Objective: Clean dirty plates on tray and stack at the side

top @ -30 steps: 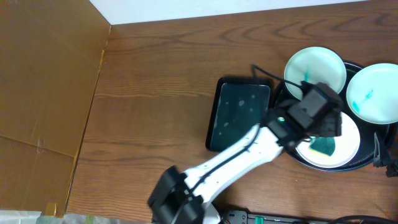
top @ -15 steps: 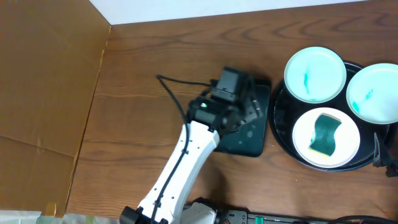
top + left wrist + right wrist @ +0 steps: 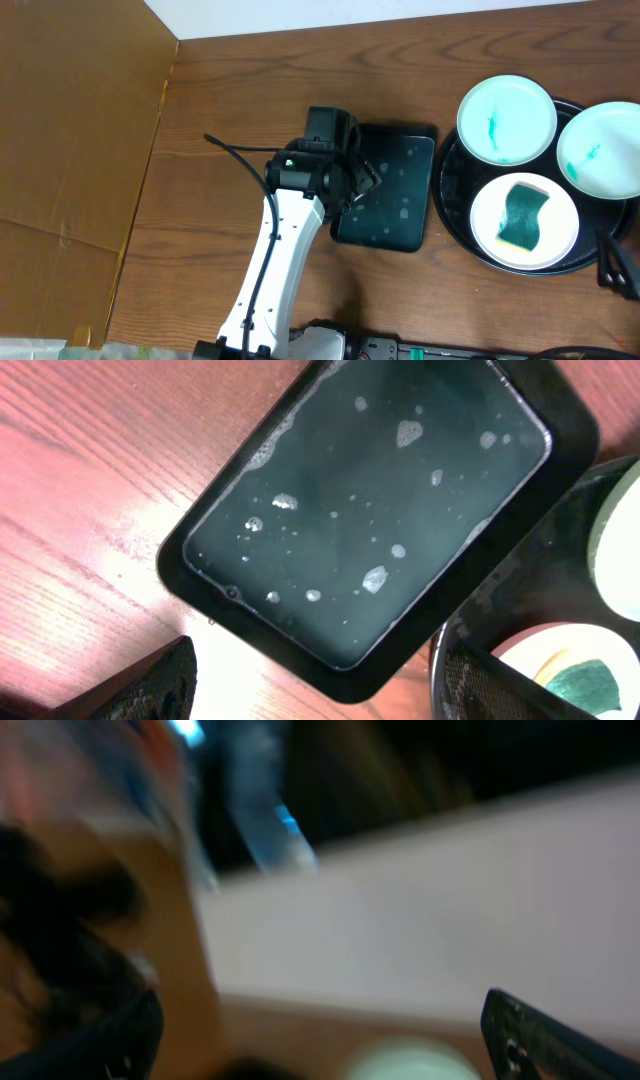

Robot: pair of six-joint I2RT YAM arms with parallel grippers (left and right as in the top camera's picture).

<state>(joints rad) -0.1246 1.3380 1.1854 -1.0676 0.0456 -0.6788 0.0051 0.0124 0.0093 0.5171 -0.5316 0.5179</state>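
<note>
Three dirty plates lie on the round black tray (image 3: 448, 180) at the right. The back-left plate (image 3: 506, 118) and the back-right plate (image 3: 602, 148) each carry a teal smear. A green sponge (image 3: 520, 222) lies on the front plate (image 3: 560, 225). My left gripper (image 3: 355, 185) hovers open over the left part of the rectangular tray, well away from the plates. In the left wrist view my left gripper (image 3: 318, 660) holds nothing, and the sponge (image 3: 580, 685) shows at the lower right. My right gripper (image 3: 322, 1010) is open in a blurred view; only a dark bit of it (image 3: 617, 262) shows overhead.
A smaller rectangular black tray (image 3: 385, 190) holding bubbly water (image 3: 370, 510) sits just left of the round tray. A cardboard panel (image 3: 70, 150) covers the left side. A black cable (image 3: 240, 155) loops off my left arm. A power strip (image 3: 450, 350) lies along the front edge.
My left arm swung left from above the front plate to the rectangular tray. The sponge stayed behind on the front plate, and the left jaws opened wider.
</note>
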